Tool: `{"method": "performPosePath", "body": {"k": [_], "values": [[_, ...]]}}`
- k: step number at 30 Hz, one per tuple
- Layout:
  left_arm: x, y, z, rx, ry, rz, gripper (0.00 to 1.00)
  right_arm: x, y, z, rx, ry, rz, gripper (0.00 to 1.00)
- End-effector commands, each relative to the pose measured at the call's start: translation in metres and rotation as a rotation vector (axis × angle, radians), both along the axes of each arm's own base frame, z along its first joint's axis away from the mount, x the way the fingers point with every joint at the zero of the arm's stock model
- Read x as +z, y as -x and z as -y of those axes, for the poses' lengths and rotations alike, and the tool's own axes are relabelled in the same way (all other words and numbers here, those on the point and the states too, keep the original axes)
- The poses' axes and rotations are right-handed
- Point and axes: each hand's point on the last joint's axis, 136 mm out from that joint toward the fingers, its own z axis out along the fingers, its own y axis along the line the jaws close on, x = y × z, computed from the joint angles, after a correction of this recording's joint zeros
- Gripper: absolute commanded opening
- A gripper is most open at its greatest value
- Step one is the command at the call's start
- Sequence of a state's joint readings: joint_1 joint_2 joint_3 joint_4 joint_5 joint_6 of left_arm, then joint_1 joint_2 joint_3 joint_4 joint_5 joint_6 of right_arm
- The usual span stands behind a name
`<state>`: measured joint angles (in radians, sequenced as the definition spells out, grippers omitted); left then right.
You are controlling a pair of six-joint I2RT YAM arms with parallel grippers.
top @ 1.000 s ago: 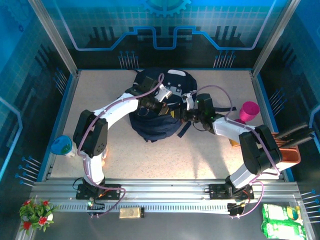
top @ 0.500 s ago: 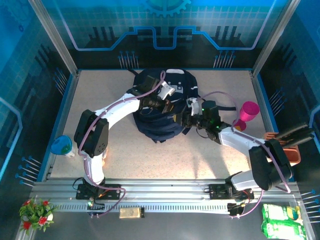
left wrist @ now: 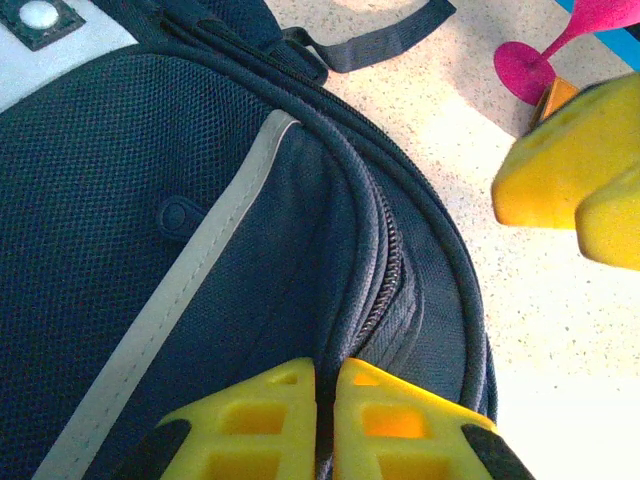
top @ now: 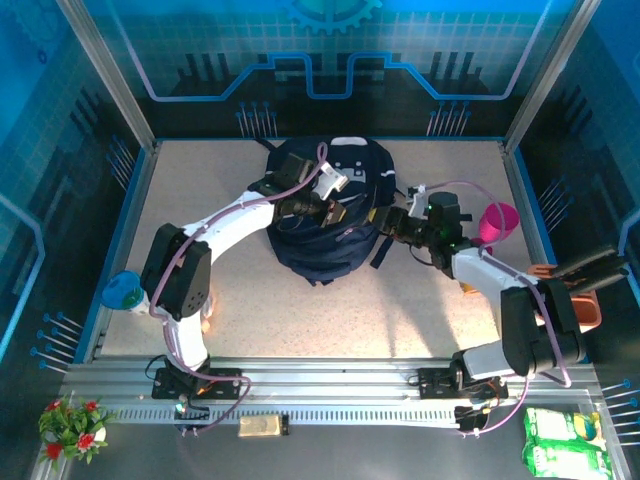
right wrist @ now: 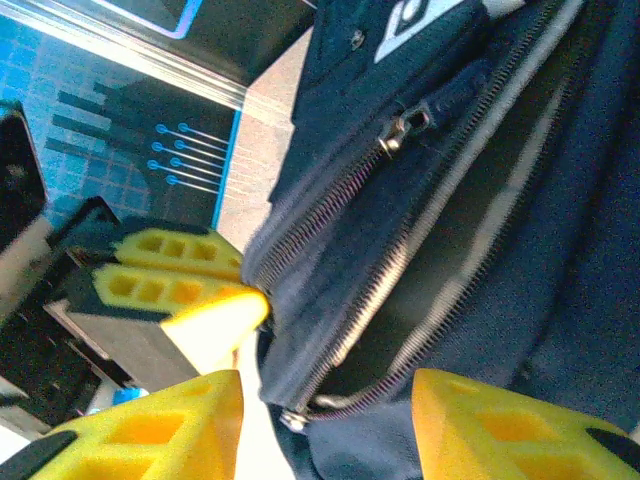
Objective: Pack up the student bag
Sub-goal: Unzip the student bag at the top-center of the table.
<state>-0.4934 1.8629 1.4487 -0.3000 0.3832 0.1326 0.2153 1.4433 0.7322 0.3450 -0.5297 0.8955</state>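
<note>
The student bag (top: pixel 325 215), dark navy with a grey-white patch, lies in the middle of the table. My left gripper (top: pixel 334 212) is shut on a fold of its fabric beside the zipper; the yellow fingers (left wrist: pixel 250 420) pinch that fold in the left wrist view. My right gripper (top: pixel 388 222) stands open at the bag's right side. In the right wrist view its fingertips (right wrist: pixel 150 430) sit on either side of the gaping zipper opening (right wrist: pixel 420 270), touching nothing. A metal zipper pull (right wrist: pixel 400 130) hangs higher up. The left gripper's fingers (right wrist: pixel 170 280) show beside the bag's edge.
A pink goblet (top: pixel 497 222) stands right of the right arm, with an orange holder (top: pixel 580 300) at the table's right edge. A blue-green cup (top: pixel 125 290) sits at the left edge. A loose black strap (left wrist: pixel 390 40) trails off the bag.
My right gripper has opened and drawn back to the right of the bag. The bag has shifted slightly. The left gripper keeps its pinch.
</note>
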Motion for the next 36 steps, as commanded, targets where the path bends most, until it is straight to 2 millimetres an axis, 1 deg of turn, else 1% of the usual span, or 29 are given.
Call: {"method": "performPosePath", "body": {"k": [1, 3, 6, 8, 10, 11, 12, 16, 17, 18, 19, 22, 24, 27, 30, 32, 33, 34, 36], "values": [[0.038, 0.008, 0.007, -0.055, 0.085, 0.074, 0.1, 0.017, -0.01, -0.01, 0.016, -0.097, -0.053, 0.5], [0.038, 0.008, 0.008, -0.057, 0.089, 0.072, 0.11, 0.016, -0.016, -0.012, 0.008, -0.104, -0.077, 0.52], [0.038, 0.008, 0.008, -0.058, 0.091, 0.072, 0.12, 0.007, -0.022, -0.016, -0.002, -0.109, -0.133, 0.52], [0.037, 0.008, 0.008, -0.057, 0.09, 0.071, 0.11, 0.002, -0.024, -0.02, 0.0, -0.114, -0.158, 0.52], [0.038, 0.009, 0.008, -0.058, 0.092, 0.07, 0.12, -0.008, -0.021, -0.025, 0.011, -0.116, -0.193, 0.52], [0.038, 0.009, 0.008, -0.057, 0.091, 0.072, 0.12, -0.001, -0.027, -0.028, 0.015, -0.122, -0.185, 0.52], [0.037, 0.008, 0.008, -0.055, 0.088, 0.071, 0.12, -0.002, -0.027, -0.029, 0.015, -0.122, -0.191, 0.51], [0.036, 0.007, 0.006, -0.044, 0.079, 0.077, 0.12, -0.011, -0.026, -0.023, -0.042, -0.094, -0.213, 0.52], [0.037, 0.006, 0.005, -0.04, 0.076, 0.081, 0.12, -0.008, -0.027, -0.02, -0.057, -0.091, -0.202, 0.52], [0.036, 0.005, 0.005, -0.036, 0.073, 0.083, 0.12, -0.017, -0.022, -0.016, -0.076, -0.077, -0.227, 0.53], [0.036, 0.005, 0.005, -0.033, 0.071, 0.085, 0.12, -0.022, -0.019, -0.012, -0.099, -0.063, -0.245, 0.53], [0.035, 0.003, 0.004, -0.026, 0.067, 0.088, 0.12, -0.027, -0.016, -0.003, -0.152, -0.034, -0.253, 0.54], [0.036, 0.003, 0.004, -0.025, 0.067, 0.089, 0.11, -0.025, -0.016, -0.002, -0.155, -0.031, -0.248, 0.55], [0.036, 0.002, 0.004, -0.024, 0.069, 0.089, 0.11, -0.022, -0.017, -0.01, -0.116, -0.056, -0.25, 0.54], [0.037, 0.003, 0.005, -0.026, 0.077, 0.086, 0.12, -0.012, -0.022, -0.026, -0.05, -0.101, -0.225, 0.53], [0.038, 0.004, 0.004, -0.023, 0.081, 0.085, 0.13, -0.013, -0.022, -0.035, -0.013, -0.124, -0.224, 0.5], [0.039, 0.005, 0.004, -0.022, 0.085, 0.084, 0.13, 0.0, -0.029, -0.041, 0.002, -0.14, -0.19, 0.49], [0.04, 0.006, 0.003, -0.018, 0.086, 0.082, 0.15, 0.002, -0.03, -0.044, 0.013, -0.151, -0.181, 0.47], [0.04, 0.009, 0.0, -0.002, 0.085, 0.075, 0.22, 0.005, -0.032, -0.05, 0.031, -0.164, -0.176, 0.46]]}}
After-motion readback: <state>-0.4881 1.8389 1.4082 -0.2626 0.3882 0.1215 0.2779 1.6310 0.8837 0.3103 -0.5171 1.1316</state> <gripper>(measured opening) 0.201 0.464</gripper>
